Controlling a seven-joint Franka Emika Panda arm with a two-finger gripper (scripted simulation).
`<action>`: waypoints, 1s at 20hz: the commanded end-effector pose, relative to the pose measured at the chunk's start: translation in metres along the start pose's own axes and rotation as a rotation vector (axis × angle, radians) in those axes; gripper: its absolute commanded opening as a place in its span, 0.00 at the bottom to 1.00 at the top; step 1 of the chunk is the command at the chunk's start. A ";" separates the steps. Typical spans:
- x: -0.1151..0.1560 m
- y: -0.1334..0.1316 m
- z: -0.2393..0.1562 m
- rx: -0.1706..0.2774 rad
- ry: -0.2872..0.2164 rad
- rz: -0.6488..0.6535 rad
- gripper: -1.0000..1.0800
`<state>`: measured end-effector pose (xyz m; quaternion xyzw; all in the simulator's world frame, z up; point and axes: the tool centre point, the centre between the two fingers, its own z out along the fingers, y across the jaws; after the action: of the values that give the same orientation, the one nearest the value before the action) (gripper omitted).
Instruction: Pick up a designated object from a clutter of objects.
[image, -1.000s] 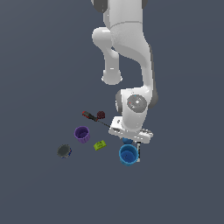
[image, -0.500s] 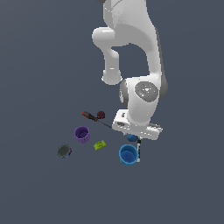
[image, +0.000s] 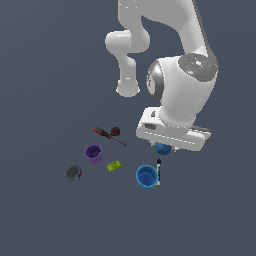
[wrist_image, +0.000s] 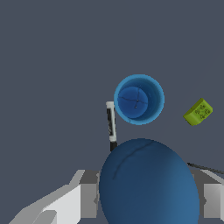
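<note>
The dark-blue ball (image: 162, 148) hangs just under my hand, above the ground and above the blue cup (image: 146, 176). My gripper (image: 163, 147) is shut on it. In the wrist view the ball (wrist_image: 146, 181) fills the space between the grey fingers (wrist_image: 87, 199) of my gripper (wrist_image: 148, 199). Past it lie the blue cup (wrist_image: 139, 99), the black marker (wrist_image: 111, 124) and the green block (wrist_image: 198, 112). The gripper's fingertips are mostly hidden by the hand in the exterior view.
On the ground are a purple cup (image: 93, 153), a green block (image: 114, 166), a grey round thing (image: 74, 172), a red-handled screwdriver (image: 105, 133), a dark red lump (image: 115, 131) and a black marker (image: 158, 171) beside the blue cup.
The hand has risen and shifted toward the exterior view's right, carrying the blue ball up off the ground. The other objects have not moved.
</note>
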<state>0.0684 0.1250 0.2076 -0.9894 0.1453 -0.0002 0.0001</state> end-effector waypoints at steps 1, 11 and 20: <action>0.002 -0.007 -0.027 0.000 0.000 0.000 0.00; 0.014 -0.036 -0.124 0.000 0.000 0.000 0.00; 0.023 -0.055 -0.187 0.000 0.000 0.001 0.00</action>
<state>0.1044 0.1686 0.3843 -0.9894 0.1455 0.0000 0.0001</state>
